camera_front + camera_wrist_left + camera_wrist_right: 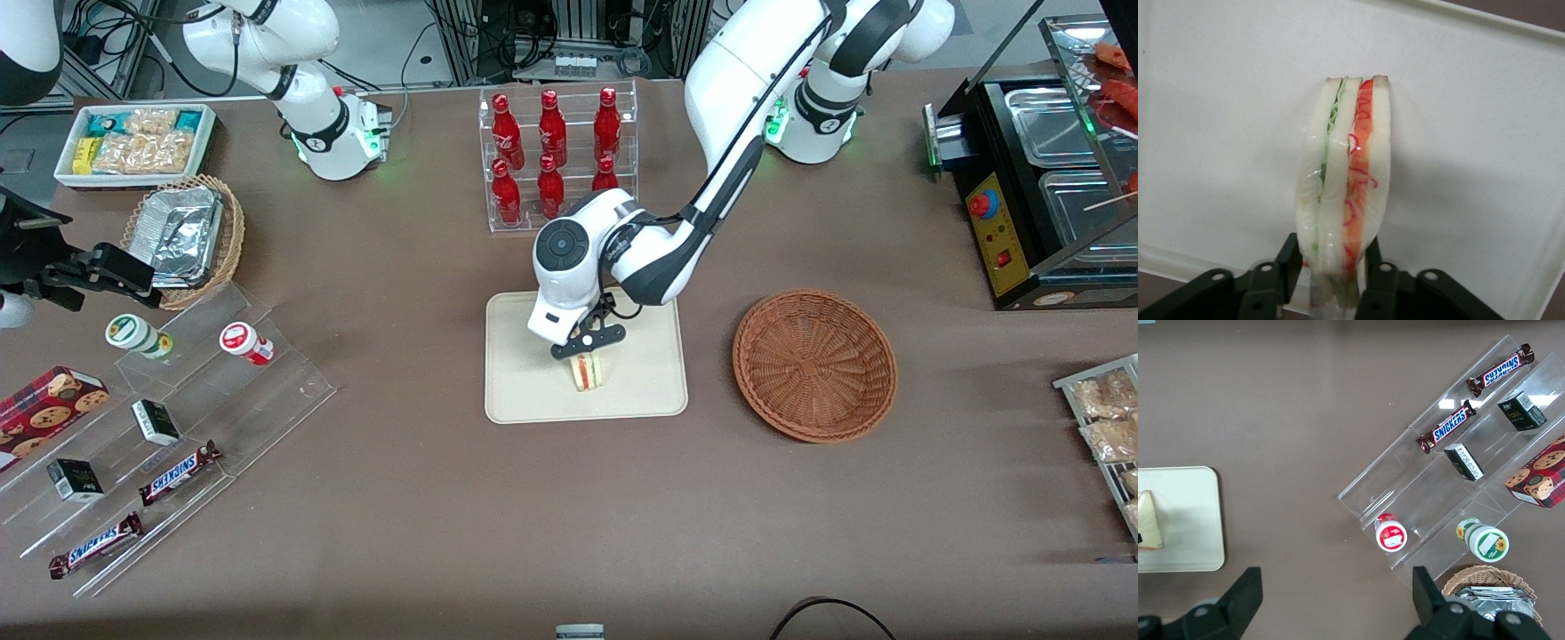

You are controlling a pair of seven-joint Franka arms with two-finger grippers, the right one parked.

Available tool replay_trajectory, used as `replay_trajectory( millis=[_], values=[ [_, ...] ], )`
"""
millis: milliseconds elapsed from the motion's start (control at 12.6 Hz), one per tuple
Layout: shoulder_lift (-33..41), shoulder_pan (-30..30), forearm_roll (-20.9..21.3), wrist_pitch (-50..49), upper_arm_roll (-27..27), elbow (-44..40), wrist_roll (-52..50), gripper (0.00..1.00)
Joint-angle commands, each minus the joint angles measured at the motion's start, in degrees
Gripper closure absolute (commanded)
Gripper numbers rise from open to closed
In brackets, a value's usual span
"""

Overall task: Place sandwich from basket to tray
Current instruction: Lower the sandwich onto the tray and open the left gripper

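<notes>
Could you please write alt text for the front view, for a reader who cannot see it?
The working arm's gripper is shut on a sandwich, holding it upright over a cream tray at the middle of a brown table. An empty woven basket sits beside the tray, toward the working arm's end.

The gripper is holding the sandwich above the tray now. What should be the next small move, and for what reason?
Probably lower a little more if needed, then open the fingers. The gripper is shut on the sandwich, which stands on edge over the middle of the tray, with the basket already empty. Whether the sandwich touches the tray yet is hard to tell, so a gentle release seems safest.
</notes>
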State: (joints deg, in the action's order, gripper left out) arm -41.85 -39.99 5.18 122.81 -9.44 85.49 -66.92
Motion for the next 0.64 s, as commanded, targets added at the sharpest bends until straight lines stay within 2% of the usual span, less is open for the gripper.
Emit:
replay_trajectory(
  millis=[0, 159, 558],
  values=[
    [0.62, -0.53, 0.98, -1.17, 0.83, -1.91, 0.29, 0.0],
    [3.07, -0.09, 0.98, -2.74, 0.91, -1.73, 2.05, 0.0],
    [12.92, 1.05, 0.8, -15.73, 2.67, -1.38, 5.2, 0.0]
  ],
)
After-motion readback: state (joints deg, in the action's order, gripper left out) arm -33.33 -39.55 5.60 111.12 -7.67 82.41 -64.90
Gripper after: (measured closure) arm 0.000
